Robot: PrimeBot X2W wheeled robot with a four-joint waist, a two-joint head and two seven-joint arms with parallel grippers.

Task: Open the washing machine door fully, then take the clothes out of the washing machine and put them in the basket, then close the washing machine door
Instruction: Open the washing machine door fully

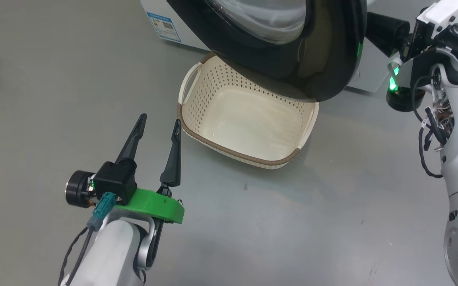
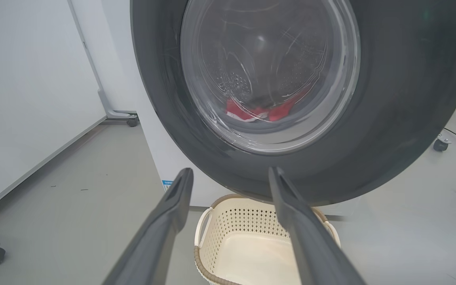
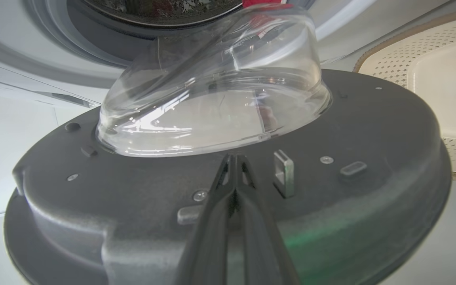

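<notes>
Two grippers logged, states differing
- left gripper (image 1: 160,118): fingers spread wide, holding nothing; above the grey floor (image 1: 292,222), just left of the basket (image 1: 233,153), pointing toward the washing machine door (image 2: 390,118)
- right gripper (image 3: 234,158): fingers pressed together, nothing visibly pinched; tips at the dark inner face of the washing machine door, just beside the metal latch (image 3: 284,174), below the clear glass bowl (image 3: 212,99)
- washing machine door: swung partly open, overhanging the far end of the basket in the head view
- basket: upright on the floor, directly before the washing machine (image 2: 164,158)
- clothes (image 2: 247,113): red, inside the drum, seen through the glass bowl
</notes>
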